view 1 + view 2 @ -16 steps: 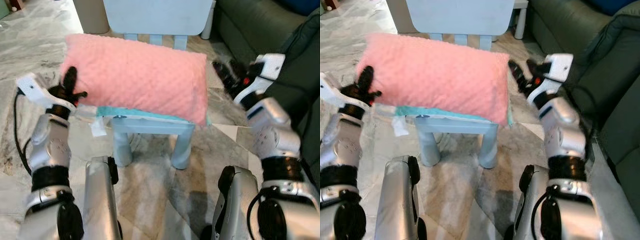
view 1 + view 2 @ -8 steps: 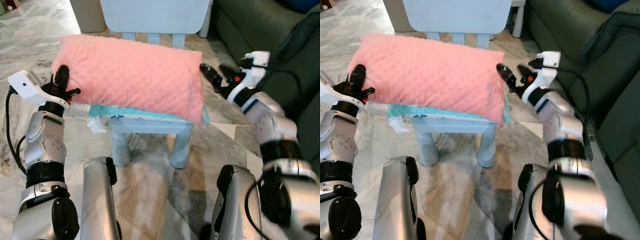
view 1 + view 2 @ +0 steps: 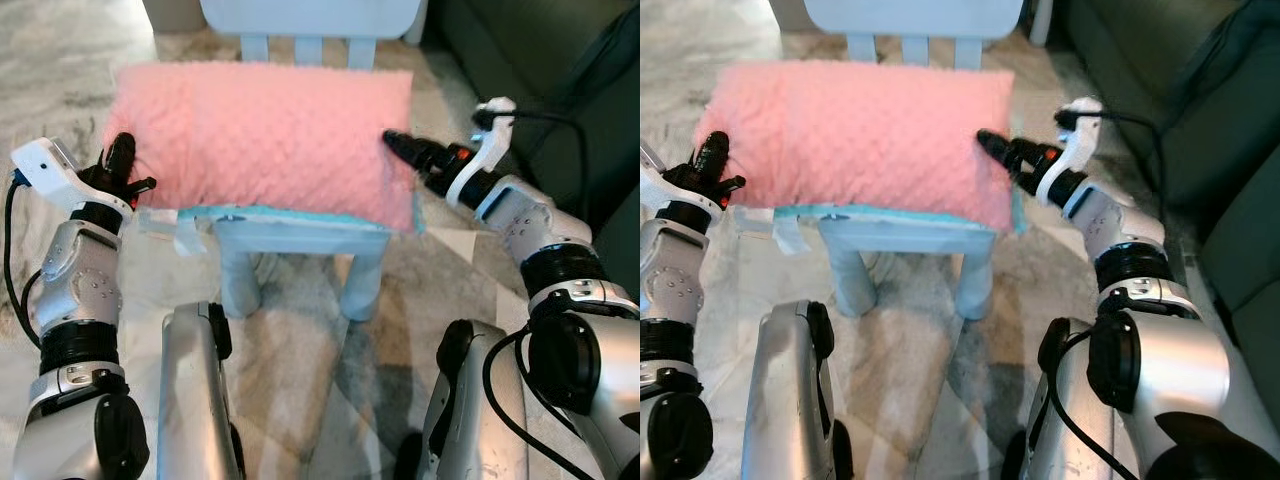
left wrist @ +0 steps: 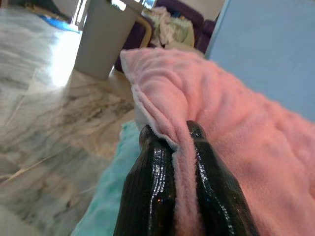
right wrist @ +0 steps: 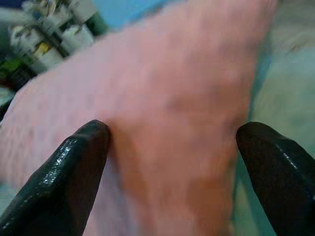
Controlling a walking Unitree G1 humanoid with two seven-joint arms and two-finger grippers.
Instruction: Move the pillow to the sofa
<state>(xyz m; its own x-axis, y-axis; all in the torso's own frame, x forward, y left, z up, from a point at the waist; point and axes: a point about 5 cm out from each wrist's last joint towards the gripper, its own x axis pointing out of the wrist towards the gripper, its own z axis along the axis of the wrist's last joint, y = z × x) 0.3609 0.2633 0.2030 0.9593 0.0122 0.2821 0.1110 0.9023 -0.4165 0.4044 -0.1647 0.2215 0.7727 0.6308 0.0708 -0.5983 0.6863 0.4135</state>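
- Pink pillow lies on the seat of a small light-blue chair, on top of a teal cloth whose edge shows under its near side.
- It covers almost the whole seat, with its long side going from 9 to 3 o'clock.
- Left hand is at the 9 o'clock end of the pillow. In the left wrist view its two black fingers are clenched on the pillow's seam, and pink fabric is squeezed between them.
- Right hand is at the 3 o'clock end. In the right wrist view its fingers stand wide apart, one on each side of the pillow's end. They are near the fabric, but the picture is blurred, so I cannot tell if they touch it.
- Blue chair back stands at 12 o'clock, just behind the seat.
- Dark green sofa is at 2 to 3 o'clock, apart from the chair; the pillow is not on it.
- Marble floor with grey veins is under everything.
- Grey bin stands on the floor, seen past the pillow in the left wrist view.
- Silver legs of the robot are at 6 o'clock, near the chair.
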